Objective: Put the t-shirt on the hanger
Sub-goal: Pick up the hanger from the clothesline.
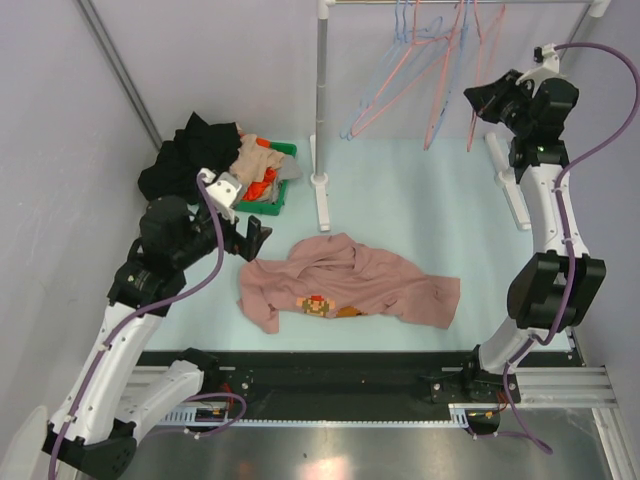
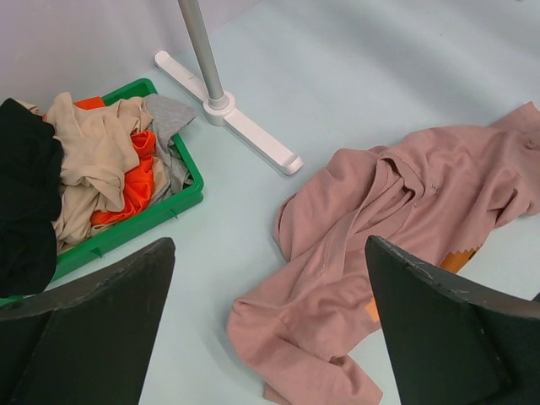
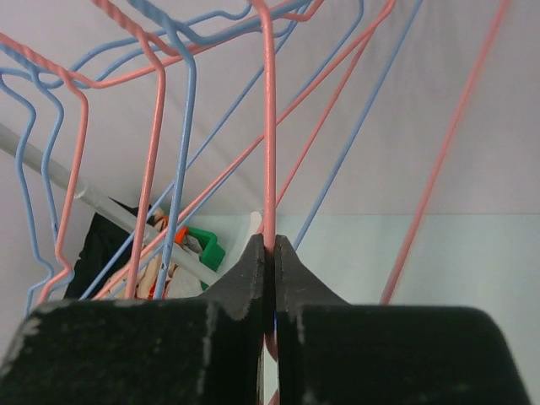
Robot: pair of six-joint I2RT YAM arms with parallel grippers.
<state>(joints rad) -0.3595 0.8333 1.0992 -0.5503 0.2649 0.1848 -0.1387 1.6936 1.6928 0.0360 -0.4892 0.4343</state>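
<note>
The dusty-pink t-shirt (image 1: 350, 280) lies crumpled on the table, its small red-orange figure facing the near edge. In the left wrist view the t-shirt (image 2: 396, 219) spreads to the right and below my wide fingers. My left gripper (image 1: 262, 240) (image 2: 268, 245) hovers open just left of the cloth and holds nothing. High at the back right, my right gripper (image 1: 478, 100) (image 3: 271, 240) is shut on a thin pale-pink wire of the hanger (image 3: 270, 126), which still hangs from the rail among other hangers.
A green basket (image 1: 283, 203) (image 2: 190, 169) of beige and orange clothes sits at the back left, with a black garment (image 1: 190, 150) beside it. The white rack pole (image 1: 321, 100) stands on a foot (image 2: 253, 135). Light-blue hangers (image 1: 385, 90) (image 3: 181, 126) hang alongside other pink ones.
</note>
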